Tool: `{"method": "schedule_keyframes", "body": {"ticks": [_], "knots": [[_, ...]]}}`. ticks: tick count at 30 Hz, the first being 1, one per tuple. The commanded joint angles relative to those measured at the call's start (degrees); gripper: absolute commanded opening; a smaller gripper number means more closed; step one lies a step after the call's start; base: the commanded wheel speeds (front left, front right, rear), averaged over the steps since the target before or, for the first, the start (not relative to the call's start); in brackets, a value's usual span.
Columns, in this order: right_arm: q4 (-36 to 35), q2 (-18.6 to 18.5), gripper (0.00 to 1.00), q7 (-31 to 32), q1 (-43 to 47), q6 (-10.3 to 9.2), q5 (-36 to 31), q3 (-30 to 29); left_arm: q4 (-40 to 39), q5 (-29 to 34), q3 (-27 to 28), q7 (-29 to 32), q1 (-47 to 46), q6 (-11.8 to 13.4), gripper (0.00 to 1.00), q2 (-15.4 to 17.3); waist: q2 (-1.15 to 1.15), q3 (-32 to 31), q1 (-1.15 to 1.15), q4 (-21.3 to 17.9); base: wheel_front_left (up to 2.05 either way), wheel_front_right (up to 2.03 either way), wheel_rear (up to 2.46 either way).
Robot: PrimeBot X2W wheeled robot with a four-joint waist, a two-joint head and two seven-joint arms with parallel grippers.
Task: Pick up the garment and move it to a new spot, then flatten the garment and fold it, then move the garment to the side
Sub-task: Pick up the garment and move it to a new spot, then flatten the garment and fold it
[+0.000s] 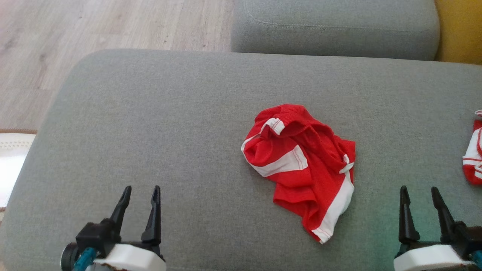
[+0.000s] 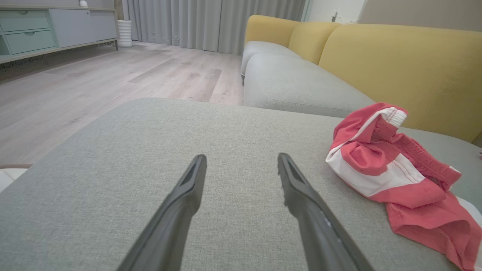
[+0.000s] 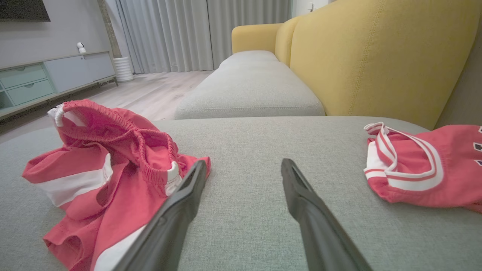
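A crumpled pair of red shorts with white stripes (image 1: 301,162) lies on the grey cushion (image 1: 169,113), right of its centre. The same shorts appear at the right of the left wrist view (image 2: 391,177) and at the left of the right wrist view (image 3: 109,177). My left gripper (image 1: 141,192) hovers open over the near left part of the cushion, well left of the shorts, nothing between its fingers (image 2: 188,199). My right gripper (image 1: 420,192) stands open near the front right, just right of the shorts, fingers (image 3: 184,203) bare.
A second red and white garment (image 1: 473,150) lies at the cushion's right edge, also in the right wrist view (image 3: 418,169). Another grey seat (image 1: 335,26) with a yellow backrest (image 3: 376,56) lies beyond. Wooden floor (image 1: 94,26) is at the far left.
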Motion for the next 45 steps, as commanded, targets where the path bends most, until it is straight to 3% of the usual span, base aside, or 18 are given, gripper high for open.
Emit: {"method": "schedule_keyframes", "body": {"ticks": [1,13,22,26,30,31,36,40,45], "knots": [[-1.56,-0.43,1.0,-0.37,-1.26,0.37,0.29,1.54,-1.96,0.49,2.57,-0.53,-1.01,-0.29,1.0,-0.31,0.0,-0.03,0.0,-0.19,0.0,0.0,0.0],[-0.99,-0.43,1.0,-0.37,-1.46,0.37,0.78,3.42,-0.16,2.12,5.89,-0.53,-1.16,-2.7,1.0,-1.66,0.0,-0.34,0.0,-0.82,0.0,0.0,0.0],[-1.14,-0.43,1.0,-0.37,-2.09,0.37,0.66,4.16,-1.88,1.4,4.57,-0.53,-2.46,-2.51,1.0,-1.82,0.0,-0.33,0.0,-2.31,0.0,0.0,0.0],[-1.74,-0.43,1.0,-0.37,-2.82,0.37,0.5,4.42,-5.69,0.33,-2.23,-0.53,-6.66,-2.35,1.0,-1.83,0.0,0.75,0.0,-4.08,0.0,0.0,0.0],[-2.47,-0.43,1.0,-0.37,-4.02,0.37,0.63,4.75,-5.7,-0.45,-12.84,1.0,-13.91,-2.23,1.0,-1.83,0.0,2.48,0.0,-6.56,0.0,0.0,0.0],[-2.47,-0.43,1.0,-0.37,-4.02,0.37,0.63,4.75,-5.7,-0.45,-12.84,1.0,-13.91,-2.23,1.0,-1.83,0.0,2.48,0.0,-6.56,0.0,0.0,0.0],[-3.29,-0.43,1.0,-0.37,-6.37,0.37,1.18,5.96,-0.56,-3.93,-27.44,9.6,-25.65,-1.62,1.0,-1.83,0.0,6.07,0.0,-10.81,0.0,0.0,0.0],[-3.56,-0.43,1.0,-0.37,-7.89,0.37,2.3,6.76,5.17,-7.81,-36.01,16.46,-33.63,0.98,1.0,-1.83,0.0,8.29,0.0,-14.56,0.0,0.0,0.0],[-3.17,-0.43,1.0,-0.37,-8.67,0.37,3.61,7.39,13.38,-11.06,-41.44,21.88,-40.79,5.1,1.0,-1.84,0.0,9.58,0.0,-18.51,0.0,0.0,0.0]]}}
